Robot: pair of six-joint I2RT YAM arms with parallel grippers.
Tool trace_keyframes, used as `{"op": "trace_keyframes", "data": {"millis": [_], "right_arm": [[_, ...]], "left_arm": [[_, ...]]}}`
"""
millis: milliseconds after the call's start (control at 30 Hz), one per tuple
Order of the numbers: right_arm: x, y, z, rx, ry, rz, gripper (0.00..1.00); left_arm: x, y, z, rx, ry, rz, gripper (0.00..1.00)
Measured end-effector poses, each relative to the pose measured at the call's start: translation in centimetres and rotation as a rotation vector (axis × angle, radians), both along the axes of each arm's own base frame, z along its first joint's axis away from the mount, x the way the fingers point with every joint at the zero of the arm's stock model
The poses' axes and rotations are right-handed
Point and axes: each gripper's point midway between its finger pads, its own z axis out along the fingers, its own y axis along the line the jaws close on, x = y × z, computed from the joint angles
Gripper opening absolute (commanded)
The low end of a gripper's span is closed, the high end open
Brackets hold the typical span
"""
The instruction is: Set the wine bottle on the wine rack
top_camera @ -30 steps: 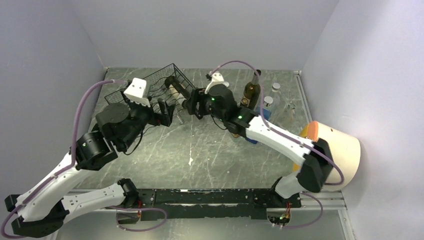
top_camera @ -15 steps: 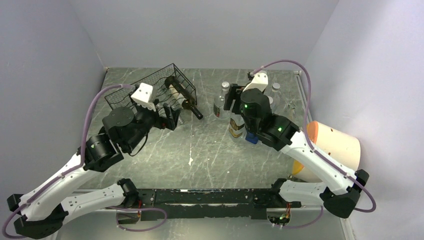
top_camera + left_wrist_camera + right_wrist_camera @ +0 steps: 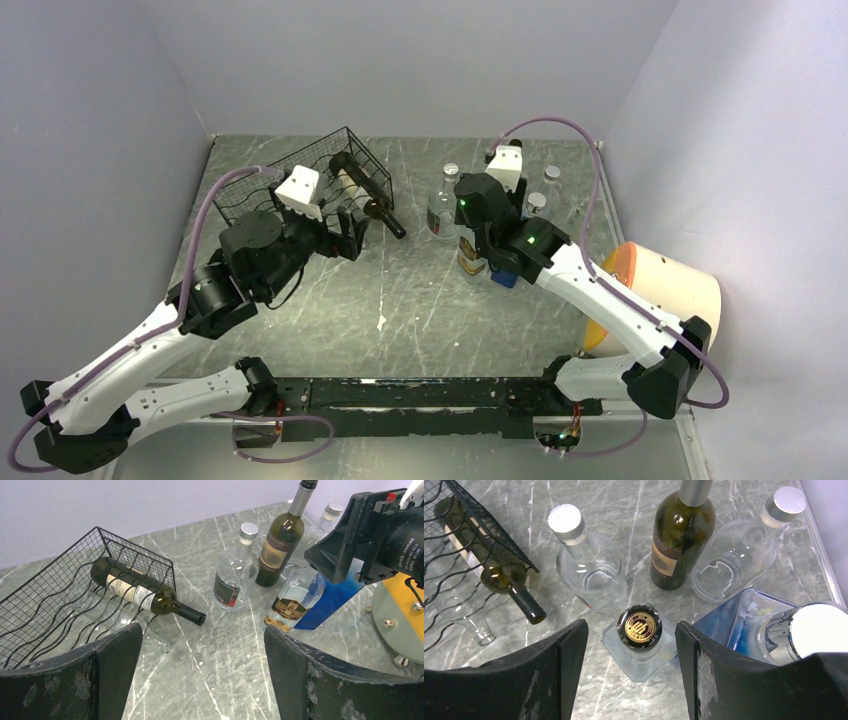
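right gripper (image 3: 631, 630), jaws partly open and empty, hangs over a black-capped clear bottle (image 3: 640, 625) right of the wine rack (image 3: 60, 580). the upright wine bottle (image 3: 681, 535), axis vertical, stands just beyond these jaws, so the right arm is nearer. left gripper (image 3: 202, 630), wide open and empty, is beside the rack, which holds a lying wine bottle (image 3: 140, 592).

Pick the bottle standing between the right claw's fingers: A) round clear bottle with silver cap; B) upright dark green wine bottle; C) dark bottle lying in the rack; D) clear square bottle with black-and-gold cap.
D: the right wrist view shows the clear square bottle centred under the open right claw, neither finger touching it.
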Motion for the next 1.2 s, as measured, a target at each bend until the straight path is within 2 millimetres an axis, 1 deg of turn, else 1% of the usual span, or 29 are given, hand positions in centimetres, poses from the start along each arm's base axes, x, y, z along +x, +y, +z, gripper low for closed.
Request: {"op": "trace_keyframes", "data": {"millis": [167, 300, 400, 467, 500, 600, 733, 867, 1033, 1100, 1200], "right_arm": [[0.7, -1.0, -1.1, -0.001, 0.017, -0.02, 0.56], [1.3, -1.8, -2.5, -0.01, 0.037, -0.025, 0.45], [1.6, -1.7, -3.0, -0.011, 0.041, -0.005, 0.32], [1.7, -1.2, -3.1, -0.008, 0.04, 0.025, 0.18], [1.6, -1.1, -3.0, -0.012, 0.042, 0.04, 0.13], [1.4, -0.6, -3.0, -0.012, 0.053, 0.096, 0.07], [0.7, 0.6, -2.9, -0.002, 0.076, 0.196, 0.0], [-0.3, 1.9, -2.9, 0.029, 0.102, 0.296, 0.0], [-1.6, 3.4, -2.4, 0.086, 0.118, 0.401, 0.0], [-2.1, 3.9, -1.9, 0.112, 0.113, 0.431, 0.0], [-2.6, 4.5, -1.3, 0.154, 0.11, 0.459, 0.0]], "left_arm": [[0.1, -0.2, -0.2, 0.006, 0.005, 0.0, 0.95], [0.3, -0.4, -0.5, 0.014, 0.012, 0.001, 0.95], [0.4, -0.5, -0.8, 0.017, 0.017, 0.0, 0.95], [0.5, -0.7, -1.1, 0.019, 0.023, 0.001, 0.95], [0.5, -0.7, -1.4, 0.023, 0.026, 0.001, 0.95], [0.8, -1.2, -2.4, 0.034, 0.035, 0.0, 0.95], [1.4, -2.2, -5.3, 0.07, 0.063, -0.009, 0.95], [1.7, -3.8, -10.0, 0.118, 0.102, -0.055, 0.95], [0.8, -6.0, -15.8, 0.139, 0.122, -0.189, 0.95], [0.3, -7.0, -17.4, 0.125, 0.124, -0.241, 0.95], [0.0, -8.4, -18.5, 0.089, 0.117, -0.301, 0.95]]}}
